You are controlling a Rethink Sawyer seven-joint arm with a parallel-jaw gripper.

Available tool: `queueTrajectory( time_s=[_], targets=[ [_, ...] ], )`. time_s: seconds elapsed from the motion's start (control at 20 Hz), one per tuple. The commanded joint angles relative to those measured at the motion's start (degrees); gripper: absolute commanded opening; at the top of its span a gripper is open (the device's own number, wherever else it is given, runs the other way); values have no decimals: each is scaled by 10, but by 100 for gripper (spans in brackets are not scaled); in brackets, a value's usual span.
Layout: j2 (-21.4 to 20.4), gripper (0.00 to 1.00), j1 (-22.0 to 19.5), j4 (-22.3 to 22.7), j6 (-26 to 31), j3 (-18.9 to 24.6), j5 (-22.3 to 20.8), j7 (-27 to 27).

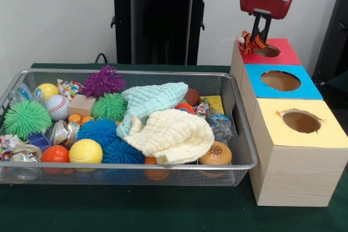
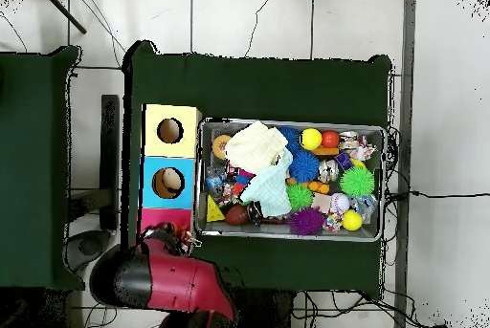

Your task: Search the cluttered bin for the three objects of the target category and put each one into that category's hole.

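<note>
1. Orange-and-black striped tiger toy (image 1: 252, 39) pinched in the gripper (image 1: 261, 35), hanging at the rim of the hole in the red box (image 1: 283, 52), the box farthest back in the front view.
2. Gripper closed on the toy, black fingers (image 1: 266, 25) narrow, red wrist housing directly above.
3. Step in hand, by the look of it: dropping a target-category item into its hole; next move likely to call for centring over the opening, then letting go so the toy falls clear of the rim.
4. Blue box (image 1: 304, 88) and yellow box (image 1: 326, 129) lined up beside the red one, a pale rounded object showing inside the blue one's hole.
5. Wire bin (image 1: 247, 150) just beside the boxes on the green desk (image 1: 163, 210), packed with spiky balls, a baseball (image 1: 57, 107), smooth yellow ball (image 1: 85, 151) and two cloths (image 1: 168, 129) covering part of the clutter.
6. Remaining targets, if any, not identifiable under the cloths.
</note>
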Motion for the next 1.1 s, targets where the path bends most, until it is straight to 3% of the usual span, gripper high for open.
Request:
queueTrajectory(
  time_s=[0.05,1.1],
  targets=[
    [55,0,16,-61,24,2,41,154],
    [74,0,52,-87,48,-20,77,152]
  ],
)
